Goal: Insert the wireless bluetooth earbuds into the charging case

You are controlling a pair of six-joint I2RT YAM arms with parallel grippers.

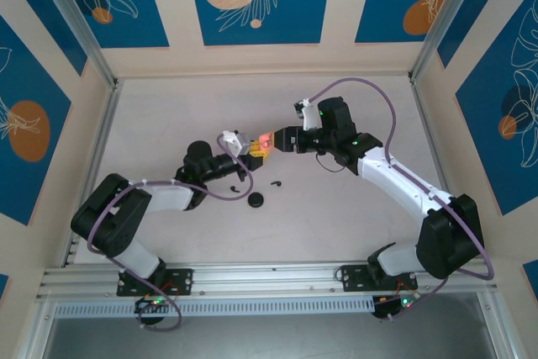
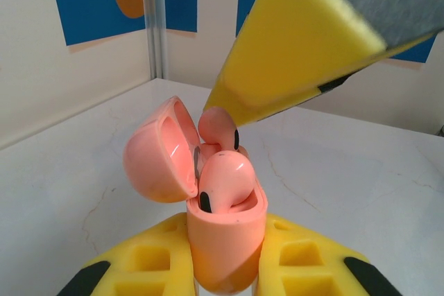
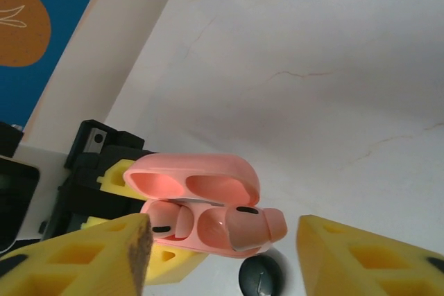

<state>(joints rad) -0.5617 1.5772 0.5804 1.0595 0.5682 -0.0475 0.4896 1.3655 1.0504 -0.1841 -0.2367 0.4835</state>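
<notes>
**A:** Left gripper (image 2: pixel 225 263)?
**B:** Yellow fingers (image 2: pixel 142 265) clamped on the base of the pink charging case (image 2: pixel 225 230), one on each side. The case is upright, off the table (image 2: pixel 361 164), with its lid (image 2: pixel 156 150) swung open.

**A:** Right gripper (image 3: pixel 223 235)?
**B:** Fingers (image 3: pixel 90 254) spread apart, gripping nothing. They sit just in front of the case mouth, and one finger hangs over the case in the left wrist view.

**A:** Pink earbuds?
**B:** Both are at the case. The near pink bud (image 2: pixel 225 178) sits low in its well. The far pink bud (image 2: pixel 218 126) stands higher, with its head above the rim. Can't tell if it's fully seated.

**A:** The black ones?
**B:** On the table below the grippers in the top view: one black bud (image 1: pixel 276 182), a second black bud (image 1: pixel 236 189) near the left arm's cable, and a round black object (image 1: pixel 255 200) between them, slightly nearer the arm bases. All are apart from the case.
</notes>
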